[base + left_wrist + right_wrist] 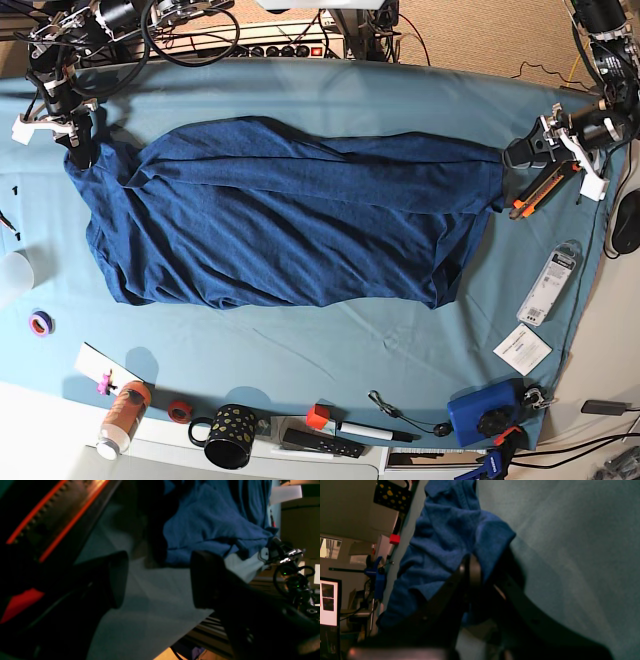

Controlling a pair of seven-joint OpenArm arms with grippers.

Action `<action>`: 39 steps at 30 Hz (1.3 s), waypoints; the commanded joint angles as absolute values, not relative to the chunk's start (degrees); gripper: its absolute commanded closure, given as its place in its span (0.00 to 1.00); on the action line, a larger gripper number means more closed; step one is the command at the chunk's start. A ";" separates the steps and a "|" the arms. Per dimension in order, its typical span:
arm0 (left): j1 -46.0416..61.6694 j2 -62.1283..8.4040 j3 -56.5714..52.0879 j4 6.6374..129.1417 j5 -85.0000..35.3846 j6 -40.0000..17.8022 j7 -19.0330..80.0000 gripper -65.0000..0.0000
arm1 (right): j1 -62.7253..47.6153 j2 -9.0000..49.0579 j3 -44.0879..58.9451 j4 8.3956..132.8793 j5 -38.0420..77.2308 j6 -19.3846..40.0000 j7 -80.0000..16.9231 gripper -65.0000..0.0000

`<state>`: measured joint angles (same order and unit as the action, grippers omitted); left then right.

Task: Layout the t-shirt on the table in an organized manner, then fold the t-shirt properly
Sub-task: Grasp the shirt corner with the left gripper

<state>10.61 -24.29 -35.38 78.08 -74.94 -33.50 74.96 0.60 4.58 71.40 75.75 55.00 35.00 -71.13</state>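
Along the near edge of the tabletop (330, 100) stands a row of clutter: a black mug with yellow spots (228, 436), an orange bottle (121, 416), a small red cube (317, 416), a black marker (372, 432), a blue box (482, 414) and 2 rolls of tape, one purple (40, 323) and one red (178, 411). A white packet (552, 284) and a paper card (522, 349) lie near my left side. None of these touch the t-shirt (290, 215), which is spread across the middle of the tabletop, wrinkled, with its upper part doubled over in a long fold.

My right hand (470, 567) is pinched together on a corner of the t-shirt, blue fabric bunched around the fingertips, at that end of the garment in the base view. My left hand (158, 580) stands wide apart above the bare teal cover, holding nothing, with the t-shirt's edge just beyond its fingers (207, 580).
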 commanded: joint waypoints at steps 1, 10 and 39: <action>10.46 -25.39 -35.77 78.59 -74.87 -33.52 74.89 0.39 | 0.78 4.45 71.18 75.64 55.68 34.30 -72.79 1.00; 10.46 -23.64 -35.22 78.61 -70.72 -32.34 72.97 0.39 | 0.80 4.43 71.20 75.64 55.68 34.30 -72.86 1.00; 10.63 -25.06 -24.93 79.15 -73.80 -33.78 75.59 1.00 | -2.48 8.69 71.24 75.70 64.49 36.21 -80.00 1.00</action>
<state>10.33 -24.43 -24.91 78.76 -73.19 -34.57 74.17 -2.46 7.73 71.18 75.24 63.86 36.42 -80.40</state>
